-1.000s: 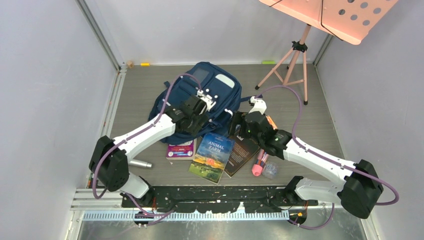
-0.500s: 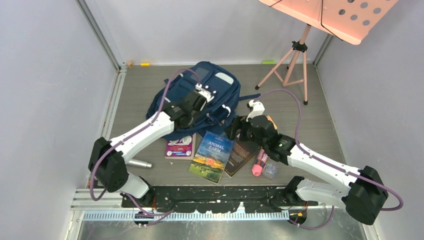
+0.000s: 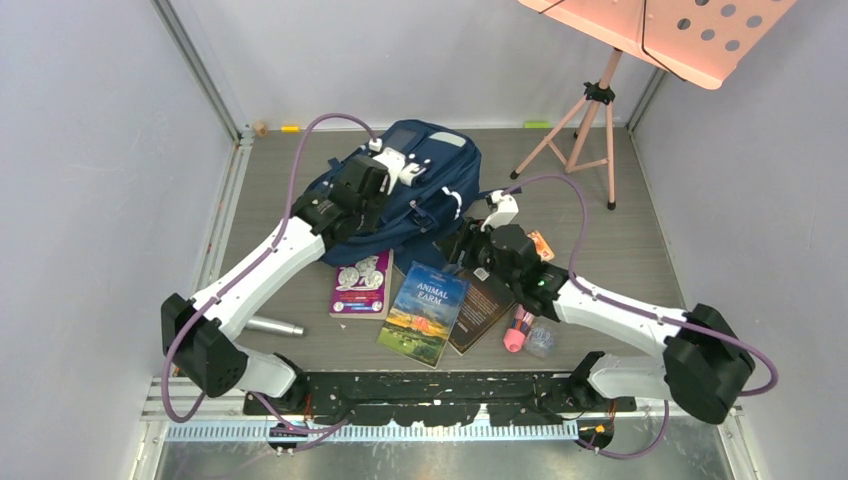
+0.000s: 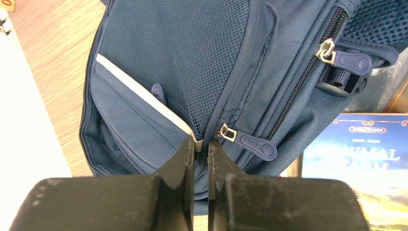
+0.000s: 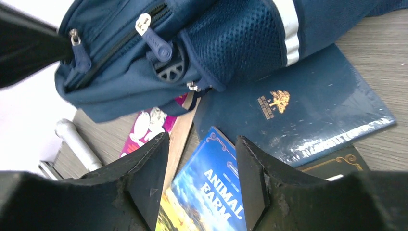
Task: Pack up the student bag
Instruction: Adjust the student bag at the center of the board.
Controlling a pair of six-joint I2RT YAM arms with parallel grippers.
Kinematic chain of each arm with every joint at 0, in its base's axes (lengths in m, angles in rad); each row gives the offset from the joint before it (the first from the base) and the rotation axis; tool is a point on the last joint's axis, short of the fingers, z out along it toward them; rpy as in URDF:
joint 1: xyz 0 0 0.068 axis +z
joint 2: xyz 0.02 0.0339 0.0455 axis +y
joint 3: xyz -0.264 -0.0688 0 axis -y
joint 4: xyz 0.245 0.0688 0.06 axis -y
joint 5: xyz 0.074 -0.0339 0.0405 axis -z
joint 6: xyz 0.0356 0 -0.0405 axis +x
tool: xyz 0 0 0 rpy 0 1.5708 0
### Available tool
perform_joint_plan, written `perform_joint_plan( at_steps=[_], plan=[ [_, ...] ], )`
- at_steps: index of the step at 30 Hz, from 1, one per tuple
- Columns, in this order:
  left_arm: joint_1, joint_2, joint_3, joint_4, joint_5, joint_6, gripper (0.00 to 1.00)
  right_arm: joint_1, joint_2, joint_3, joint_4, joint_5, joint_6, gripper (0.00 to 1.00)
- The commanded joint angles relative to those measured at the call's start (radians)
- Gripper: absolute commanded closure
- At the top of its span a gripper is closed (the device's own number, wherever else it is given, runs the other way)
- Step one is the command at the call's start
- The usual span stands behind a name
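The student bag (image 3: 435, 190), navy blue with pale stripes, lies at the middle of the floor. My left gripper (image 3: 368, 200) is on its near left side. The left wrist view shows that gripper (image 4: 201, 144) shut on a fold of bag (image 4: 192, 62) fabric beside a zipper pull (image 4: 250, 143). My right gripper (image 3: 458, 260) hovers at the bag's near right edge. In the right wrist view its jaws (image 5: 202, 144) stand open with nothing between them, above the "Animal Farm" book (image 5: 216, 192), with the bag (image 5: 120, 72) just beyond.
Near the bag lie a purple book (image 3: 362, 285), the "Animal Farm" book (image 3: 425, 313) and a dark book (image 3: 485, 305). A silver cylinder (image 3: 272, 326) lies at the left and a pink item (image 3: 517, 330) at the right. A pink music stand (image 3: 585, 110) stands at the back right.
My left gripper shut on the bag and rose, dragging the bag off the purple book. The right gripper moved left and its jaws narrowed.
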Motion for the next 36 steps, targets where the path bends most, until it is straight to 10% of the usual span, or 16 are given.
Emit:
perform_joint_plan(
  at_steps=[1, 36],
  plan=[
    [0.004, -0.108, -0.019, 0.168, 0.035, -0.002, 1.0, 0.006, 0.071, 0.043, 0.217, 0.049, 0.119, 0.44],
    [0.01, -0.132, -0.081, 0.177, 0.014, -0.033, 1.0, 0.118, 0.332, 0.136, 0.234, 0.437, 0.001, 0.8]
  ],
)
